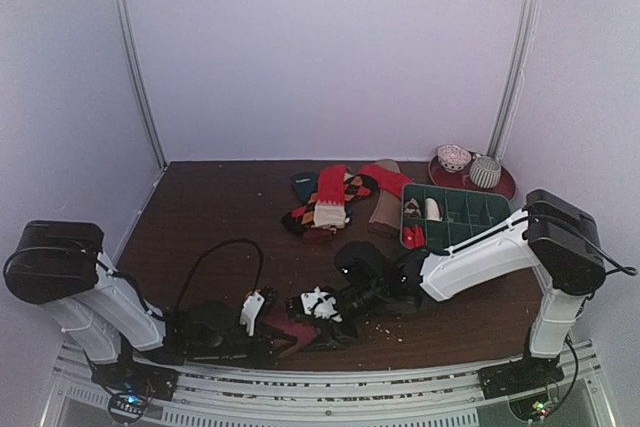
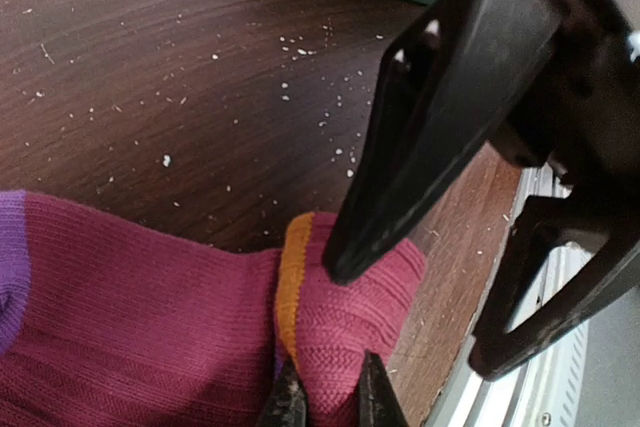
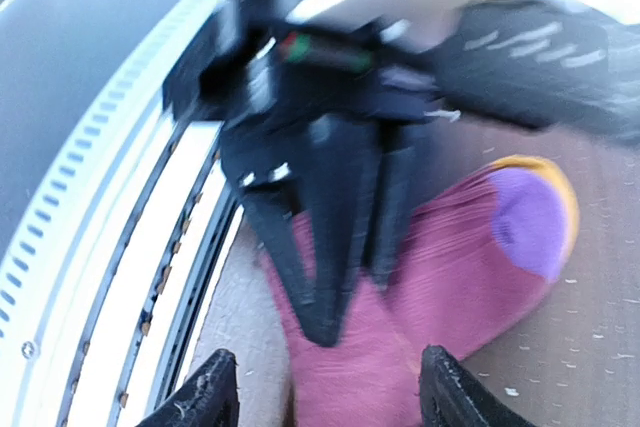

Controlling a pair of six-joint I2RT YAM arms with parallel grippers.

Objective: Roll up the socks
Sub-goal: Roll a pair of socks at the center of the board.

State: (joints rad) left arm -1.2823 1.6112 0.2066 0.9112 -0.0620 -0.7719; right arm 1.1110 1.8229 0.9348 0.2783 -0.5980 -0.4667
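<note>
The left pincer (image 2: 330,399) is pinching a small fold of the purple-magenta sock (image 2: 150,327) just beside its orange band (image 2: 292,272), with its fingers pressed close and fabric between them. The right pincer (image 3: 320,402) is standing spread. Its fingers are straddling the same sock, and one fingertip is resting on the fabric just beyond the left pincer's hold. The sock is lying on the surface (image 2: 150,97) at the near edge, beside the metal rail (image 2: 560,392) and well apart from the sock pile (image 1: 335,197) near the green tray (image 1: 480,209).

Hazards, as judged from here:
- The two pincers are working very close together, so any sideways move is risking finger contact.
- The pinch is taking only a little fabric — a pull is likely to slip it free.
- The sock is lying at the edge — rolling toward the rail is risking a snag or a drop.
</note>
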